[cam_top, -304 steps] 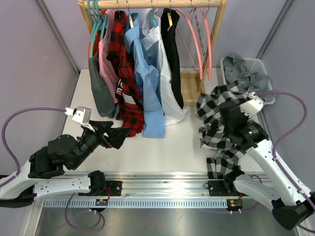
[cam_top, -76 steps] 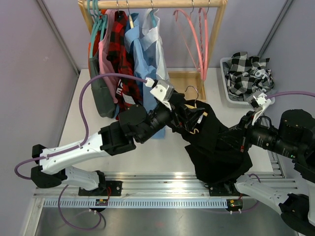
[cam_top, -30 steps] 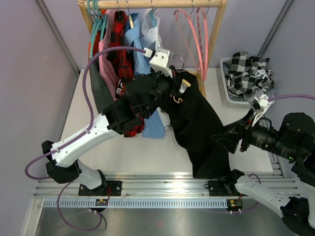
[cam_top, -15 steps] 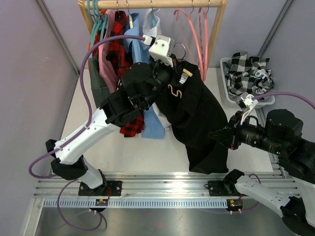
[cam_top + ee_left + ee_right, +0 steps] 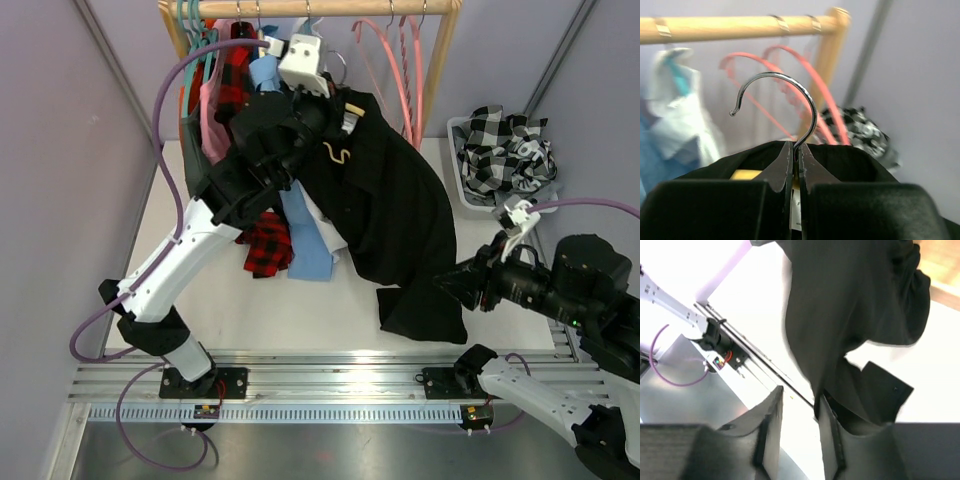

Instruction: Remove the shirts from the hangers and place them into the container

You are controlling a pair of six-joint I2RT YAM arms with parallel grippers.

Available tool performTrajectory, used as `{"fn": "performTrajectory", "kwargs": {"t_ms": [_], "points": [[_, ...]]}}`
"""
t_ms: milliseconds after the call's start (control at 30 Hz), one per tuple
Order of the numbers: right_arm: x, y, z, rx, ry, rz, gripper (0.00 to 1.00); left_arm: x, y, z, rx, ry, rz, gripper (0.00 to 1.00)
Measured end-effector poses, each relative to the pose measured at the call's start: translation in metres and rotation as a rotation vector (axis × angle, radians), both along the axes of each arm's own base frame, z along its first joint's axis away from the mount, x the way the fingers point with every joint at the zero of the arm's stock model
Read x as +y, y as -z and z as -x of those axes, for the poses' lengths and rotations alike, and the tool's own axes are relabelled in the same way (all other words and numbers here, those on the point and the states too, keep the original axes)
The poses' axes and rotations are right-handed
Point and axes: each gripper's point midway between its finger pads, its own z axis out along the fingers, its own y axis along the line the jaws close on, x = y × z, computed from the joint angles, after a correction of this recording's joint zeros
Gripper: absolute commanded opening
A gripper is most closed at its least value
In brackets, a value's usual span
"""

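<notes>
My left gripper (image 5: 330, 100) (image 5: 796, 146) is raised close under the wooden rail and is shut on the metal hook (image 5: 790, 82) of a yellow hanger (image 5: 335, 153). A black shirt (image 5: 390, 210) (image 5: 850, 305) hangs on that hanger, and its lower end hangs over the table. My right gripper (image 5: 455, 283) (image 5: 799, 394) is open beside the shirt's hem; the cloth edge hangs at its right finger and nothing sits between the jaws. The white container (image 5: 462, 190) at the right holds a black-and-white check shirt (image 5: 500, 150).
The wooden rail (image 5: 330, 8) (image 5: 740, 22) carries empty pink hangers (image 5: 405, 80) and teal hangers (image 5: 190, 25). Red-check (image 5: 262, 245), light blue (image 5: 305, 235) and pink (image 5: 212, 110) shirts hang behind my left arm. Grey walls close in both sides.
The left arm has lifted the hanger and black shirt up and back toward the rail. The right gripper has risen and moved across to the shirt's hem.
</notes>
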Motion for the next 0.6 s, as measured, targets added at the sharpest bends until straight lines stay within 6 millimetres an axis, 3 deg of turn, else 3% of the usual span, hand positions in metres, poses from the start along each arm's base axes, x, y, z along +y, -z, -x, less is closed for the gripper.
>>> {"fn": "performTrajectory", "kwargs": {"t_ms": [100,167,267,300,400,433,467,600], "points": [[-0.008,0.000,0.011,-0.008,-0.003,-0.004,0.40,0.025,-0.006,-0.015,-0.008,-0.082,0.024,0.00],[-0.009,0.002,0.012,-0.004,-0.003,0.000,0.37,0.031,-0.009,-0.015,-0.013,-0.094,0.034,0.00],[-0.007,0.004,0.009,0.006,-0.003,0.008,0.40,0.034,-0.011,-0.010,-0.017,-0.089,0.042,0.00],[-0.006,0.004,0.008,0.009,-0.003,0.010,0.51,0.033,-0.012,-0.008,-0.017,-0.083,0.044,0.00],[-0.005,0.005,0.006,0.010,-0.001,0.016,0.71,0.032,-0.013,-0.004,-0.014,-0.061,0.059,0.00],[-0.005,0.005,0.005,0.010,0.001,0.020,0.89,0.032,-0.014,-0.002,-0.012,-0.054,0.063,0.00],[-0.006,0.006,0.003,0.012,0.009,0.024,0.96,0.033,-0.015,-0.001,-0.011,-0.049,0.067,0.00],[-0.013,0.004,-0.010,-0.018,0.067,0.067,0.99,0.034,-0.017,0.006,-0.012,-0.025,0.079,0.00]]}}
